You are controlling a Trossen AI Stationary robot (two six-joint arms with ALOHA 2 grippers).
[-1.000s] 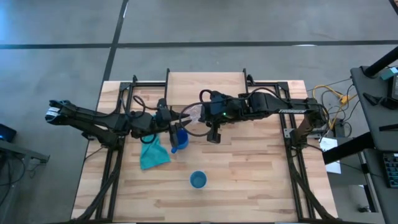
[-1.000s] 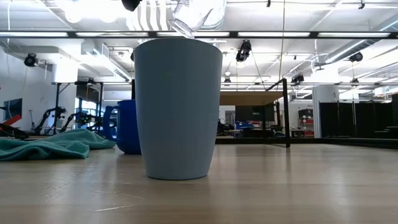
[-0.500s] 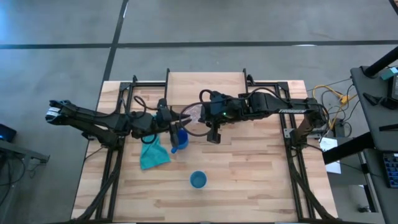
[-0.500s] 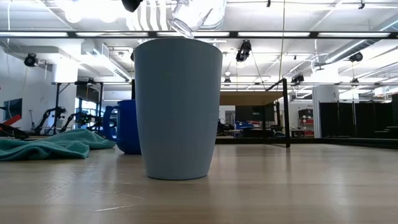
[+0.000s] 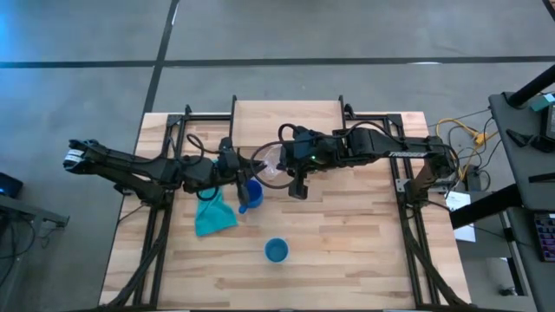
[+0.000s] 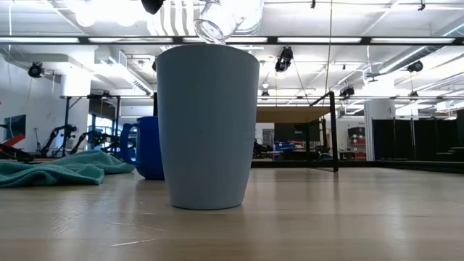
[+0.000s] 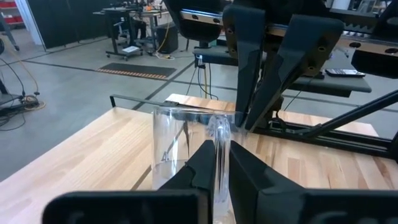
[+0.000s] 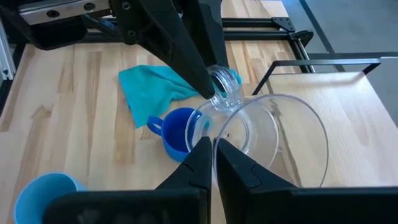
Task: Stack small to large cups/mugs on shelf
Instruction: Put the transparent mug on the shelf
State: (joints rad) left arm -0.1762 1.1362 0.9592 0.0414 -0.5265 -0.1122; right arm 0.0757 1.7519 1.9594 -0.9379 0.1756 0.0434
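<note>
Left gripper (image 7: 217,149): fingers pinched together on the handle of the clear glass cup (image 7: 171,146), at centre of the left wrist view.
Right gripper (image 8: 212,148): fingers likewise pressed together on the glass's wide rim, at lower centre of the right wrist view.
Hold: both grippers grip the one glass at once, so this reads as a handover between the arms.
Clear glass cup: off the table, tilted, just left of centre in the high view, between the two fingertips; in the low view it shows at the top edge, above the nearer cup.
Long axis: seems to run from one gripper toward the other, roughly left to right in the high view; which end is the mouth I cannot tell for sure.
Shelf (image 5: 286,117): upper centre of the high view, just above the glass and bare.
Nearer arm: the right gripper sits slightly closer to the shelf, so it looks better placed to carry the glass there.
Dark blue mug (image 5: 251,192): upright on the table (image 5: 347,243), directly below the glass.
Light blue cup (image 5: 276,251): lower centre, well apart from both grippers.
Teal cloth (image 5: 214,217): left of the mug, touching it or nearly.
Progress: nothing stacked yet.
</note>
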